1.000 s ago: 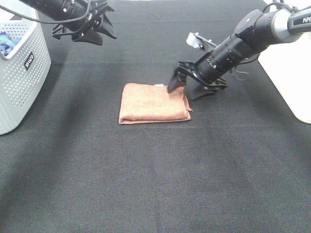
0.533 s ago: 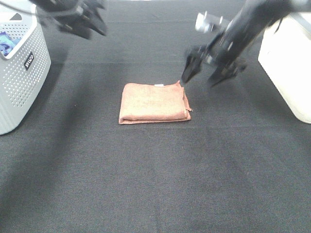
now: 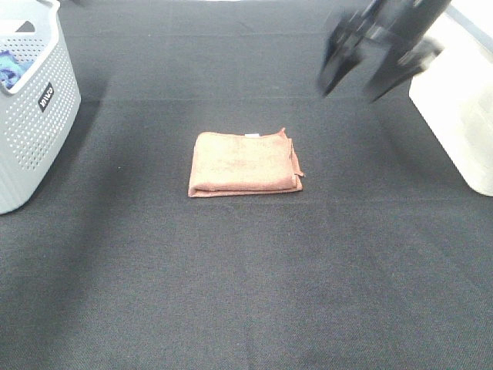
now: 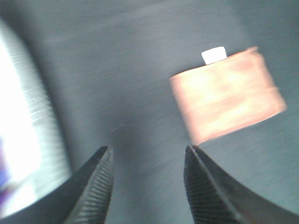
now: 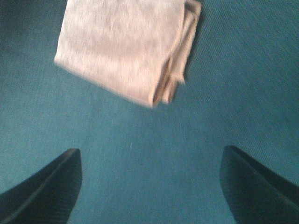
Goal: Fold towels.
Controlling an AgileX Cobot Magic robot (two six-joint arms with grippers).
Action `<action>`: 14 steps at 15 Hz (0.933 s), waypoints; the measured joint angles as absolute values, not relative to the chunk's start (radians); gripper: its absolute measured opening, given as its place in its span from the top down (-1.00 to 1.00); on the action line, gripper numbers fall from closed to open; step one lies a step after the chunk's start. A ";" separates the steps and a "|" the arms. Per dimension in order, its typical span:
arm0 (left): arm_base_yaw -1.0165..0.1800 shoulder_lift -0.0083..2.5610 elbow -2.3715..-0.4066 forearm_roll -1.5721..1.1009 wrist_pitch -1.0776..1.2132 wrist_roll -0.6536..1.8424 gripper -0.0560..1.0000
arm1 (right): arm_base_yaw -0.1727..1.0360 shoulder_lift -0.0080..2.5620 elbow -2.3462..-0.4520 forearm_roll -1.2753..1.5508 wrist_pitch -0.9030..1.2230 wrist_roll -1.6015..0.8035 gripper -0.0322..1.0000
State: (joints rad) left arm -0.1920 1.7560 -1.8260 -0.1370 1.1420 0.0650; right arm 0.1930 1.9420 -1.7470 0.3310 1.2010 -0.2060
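Observation:
The reddish-brown towel (image 3: 244, 163) lies folded into a small rectangle on the black table, its white tag at the far edge. It also shows in the left wrist view (image 4: 227, 94) and the right wrist view (image 5: 128, 46). My right gripper (image 3: 360, 81) is open and empty, raised high at the back right, well away from the towel; it is blurred. In the right wrist view its fingers (image 5: 44, 189) are spread wide above the table. My left gripper (image 4: 147, 184) is open and empty; it is out of the exterior high view.
A white perforated basket (image 3: 31, 116) with a blue cloth (image 3: 9, 68) inside stands at the left edge. A white box (image 3: 458, 108) stands at the right edge. The black tabletop (image 3: 246, 285) spreads around the towel.
My right gripper has let go of the towel's right edge and risen up and back to the right. My left arm has pulled back out of the exterior high view.

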 joint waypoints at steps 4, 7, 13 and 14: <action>-0.192 1.473 -1.573 0.006 1.158 0.000 0.02 | 0.193 1.695 -1.600 0.234 1.205 -0.133 -0.54; -0.192 1.238 -1.316 0.010 1.117 0.000 0.02 | 0.193 1.467 -1.356 0.219 1.201 -0.109 -0.54; -0.192 0.834 -0.844 0.010 1.103 0.000 0.02 | 0.193 0.981 -0.901 0.208 1.148 -0.109 -0.54; -0.192 0.754 -0.783 0.012 1.103 0.000 0.02 | 0.193 0.889 -0.834 0.199 1.148 -0.109 -0.54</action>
State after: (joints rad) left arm -0.1920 0.7540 -0.7830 0.0120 1.1030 0.0000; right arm 0.1930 0.8890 -0.8340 0.1990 1.1480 -0.1090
